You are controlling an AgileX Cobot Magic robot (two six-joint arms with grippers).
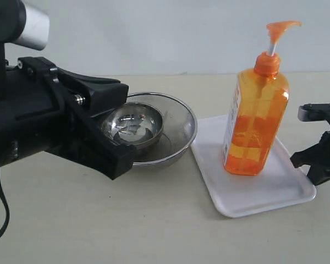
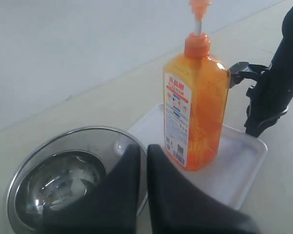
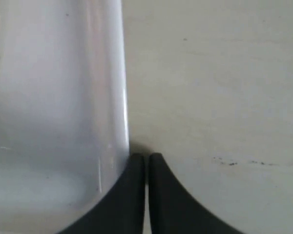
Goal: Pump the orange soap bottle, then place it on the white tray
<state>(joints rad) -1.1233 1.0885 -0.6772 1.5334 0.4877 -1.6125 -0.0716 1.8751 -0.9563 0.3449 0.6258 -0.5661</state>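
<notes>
The orange soap bottle point(image 1: 256, 126) stands upright on the white tray point(image 1: 275, 195), with its pump head up and nothing touching it. In the left wrist view the orange soap bottle point(image 2: 195, 112) shows its white-and-pink label, and the white tray point(image 2: 241, 161) lies under it. My left gripper point(image 1: 124, 159) hovers over the steel bowls, left of the tray, and in its own view the left gripper point(image 2: 142, 148) is shut and holds nothing. My right gripper point(image 1: 305, 159) is low at the tray's right side. There the right gripper point(image 3: 146, 157) is shut and empty, its tips beside the white tray point(image 3: 53, 122) at its rim.
A small steel bowl point(image 1: 135, 129) sits inside a larger steel bowl point(image 1: 179, 124), just left of the tray. In the left wrist view the larger bowl point(image 2: 44, 148) lies partly under the fingers. The pale tabletop point(image 1: 99, 220) spreads around them.
</notes>
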